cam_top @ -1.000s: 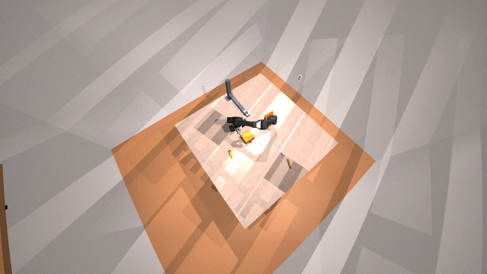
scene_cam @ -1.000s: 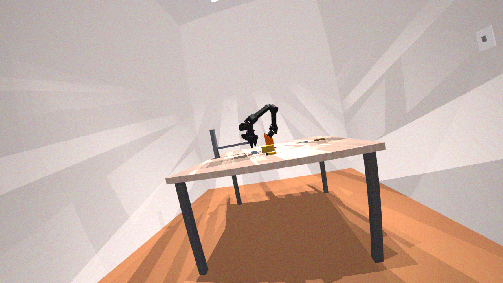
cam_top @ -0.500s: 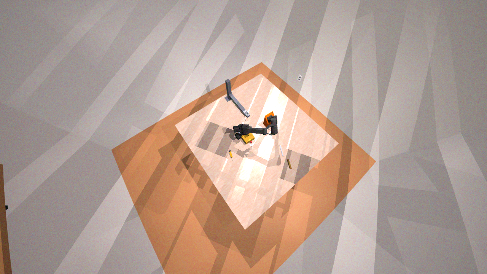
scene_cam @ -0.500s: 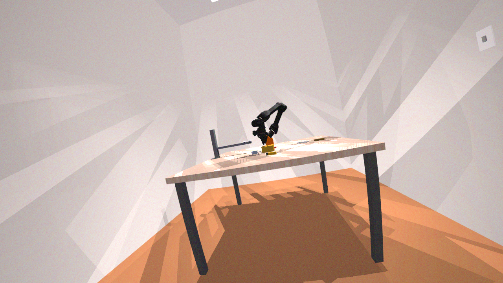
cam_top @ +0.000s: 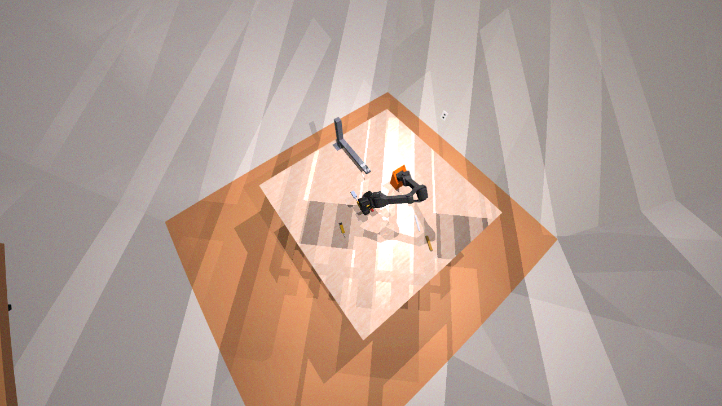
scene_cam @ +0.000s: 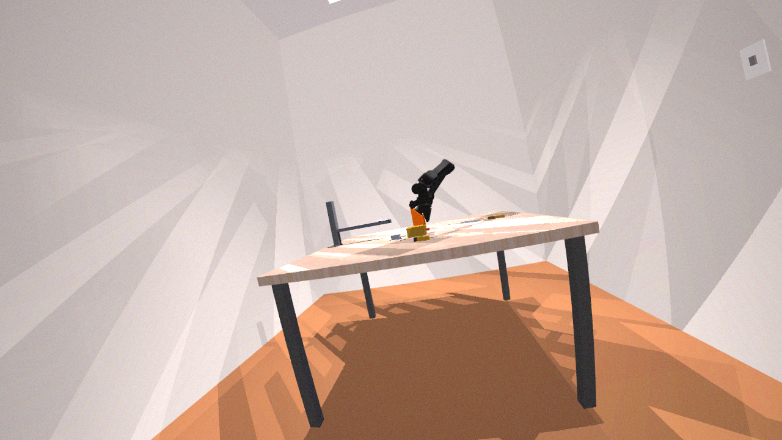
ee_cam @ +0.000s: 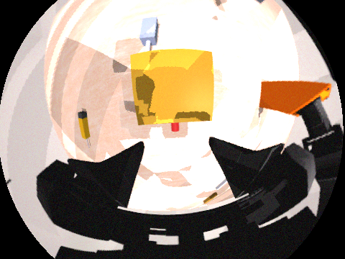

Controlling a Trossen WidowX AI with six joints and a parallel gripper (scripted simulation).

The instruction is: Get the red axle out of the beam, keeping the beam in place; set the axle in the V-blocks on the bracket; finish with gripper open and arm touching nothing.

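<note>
A tall grey post (cam_top: pixel 338 130) (scene_cam: pixel 332 221) stands by the left edge of the desk (cam_top: pixel 365 318) (scene_cam: pixel 426 261) (ee_cam: pixel 102 86). A gold bar (cam_top: pixel 428 243) (scene_cam: pixel 496 216) (ee_cam: pixel 210 198) lies near the back edge.

axle (cam_top: pixel 371 209) (scene_cam: pixel 427 229) (ee_cam: pixel 175 126): in beam (cam_top: pixel 359 203) (scene_cam: pixel 416 231) (ee_cam: pixel 172 86) | beam: on table (cam_top: pixel 364 323) (scene_cam: pixel 426 257) (ee_cam: pixel 104 75) | screwdriver (cam_top: pixel 341 228) (scene_cam: pixel 423 238) (ee_cam: pixel 84 126): left of beam, wrist view

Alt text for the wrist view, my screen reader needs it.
Open gripper, nothing between its fingers; just ahead, the red axle's end pokes out from under a yellow block. A pale blue block lies beyond; a yellow-handled tool lies left, an orange plate right.
</note>
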